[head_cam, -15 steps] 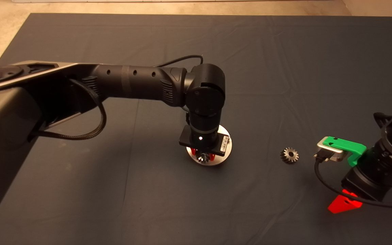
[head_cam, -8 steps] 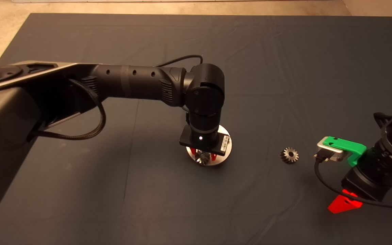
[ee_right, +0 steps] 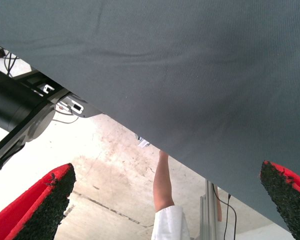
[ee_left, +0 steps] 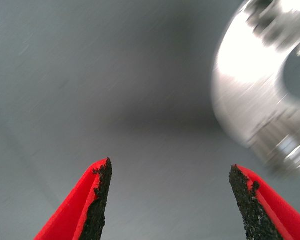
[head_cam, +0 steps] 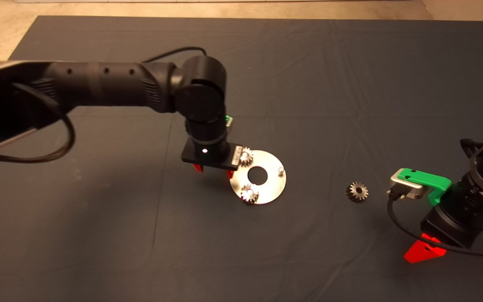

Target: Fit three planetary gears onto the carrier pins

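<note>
Head view: loose gear (head_cam: 356,192) lies flat — bore upward — on mat (head_cam: 350,84).

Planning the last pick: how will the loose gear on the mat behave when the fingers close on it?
The loose gear looks like solid steel, so probably rigid and heavy for its size. It lies flat on the mat, so rolling seems unlikely unless tipped on edge. Its teeth may seat unevenly against flat pads, so it could twist or slip.
</note>
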`<state>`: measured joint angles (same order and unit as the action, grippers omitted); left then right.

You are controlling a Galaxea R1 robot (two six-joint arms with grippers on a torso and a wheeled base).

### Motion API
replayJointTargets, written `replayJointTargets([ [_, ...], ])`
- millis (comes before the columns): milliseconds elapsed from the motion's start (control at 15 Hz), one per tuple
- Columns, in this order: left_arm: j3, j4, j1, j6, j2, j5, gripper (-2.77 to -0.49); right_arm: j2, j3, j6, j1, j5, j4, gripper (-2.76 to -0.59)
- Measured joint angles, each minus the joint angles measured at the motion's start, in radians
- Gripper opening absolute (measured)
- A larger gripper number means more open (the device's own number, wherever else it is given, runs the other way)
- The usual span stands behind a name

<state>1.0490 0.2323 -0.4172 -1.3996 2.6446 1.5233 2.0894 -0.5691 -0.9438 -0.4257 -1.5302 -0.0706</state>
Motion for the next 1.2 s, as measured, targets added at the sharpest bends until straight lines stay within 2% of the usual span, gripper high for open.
replayJointTargets([
  [67,-0.041,-0.004,-0.011,0.01,-0.059,-0.007,-1.51,0.0,0.0,0.0,0.0,0.0,0.0,-0.6],
  [133,-0.073,-0.009,-0.032,0.034,-0.132,-0.008,-1.51,0.0,0.0,0.0,0.0,-0.001,0.0,-0.6],
  [267,-0.137,-0.028,-0.075,0.066,-0.286,0.0,-1.38,0.009,-0.018,0.001,0.002,-0.001,0.0,-0.6],
  [333,-0.179,-0.042,-0.076,0.079,-0.346,0.012,-1.37,0.022,-0.046,0.001,0.002,-0.001,0.0,-0.6],
  [400,-0.238,-0.061,-0.076,0.086,-0.382,0.02,-1.32,0.042,-0.088,0.007,0.002,0.0,0.0,-0.6],
  [533,-0.384,-0.123,-0.077,0.1,-0.401,0.006,-1.22,0.091,-0.207,0.042,0.001,0.0,0.001,-0.6],
  [600,-0.446,-0.157,-0.08,0.099,-0.406,-0.006,-1.22,0.112,-0.241,0.082,0.001,-0.001,0.002,-0.6],
  [667,-0.488,-0.18,-0.086,0.094,-0.423,-0.008,-1.12,0.133,-0.256,0.122,0.002,-0.002,0.002,-0.6],
  [800,-0.517,-0.191,-0.093,0.035,-0.487,-0.005,-1.08,0.162,-0.267,0.218,0.001,0.001,0.001,-0.6],
  [933,-0.535,-0.201,-0.094,-0.011,-0.554,0.004,-1.08,0.177,-0.289,0.293,0.001,0.005,0.002,-0.6],
  [1133,-0.574,-0.207,-0.096,-0.043,-0.586,0.002,-1.08,0.177,-0.308,0.367,0.001,0.002,0.002,-0.6],
  [1200,-0.587,-0.21,-0.105,-0.049,-0.596,0.002,-1.08,0.177,-0.311,0.382,0.001,0.002,0.004,-0.6],
])
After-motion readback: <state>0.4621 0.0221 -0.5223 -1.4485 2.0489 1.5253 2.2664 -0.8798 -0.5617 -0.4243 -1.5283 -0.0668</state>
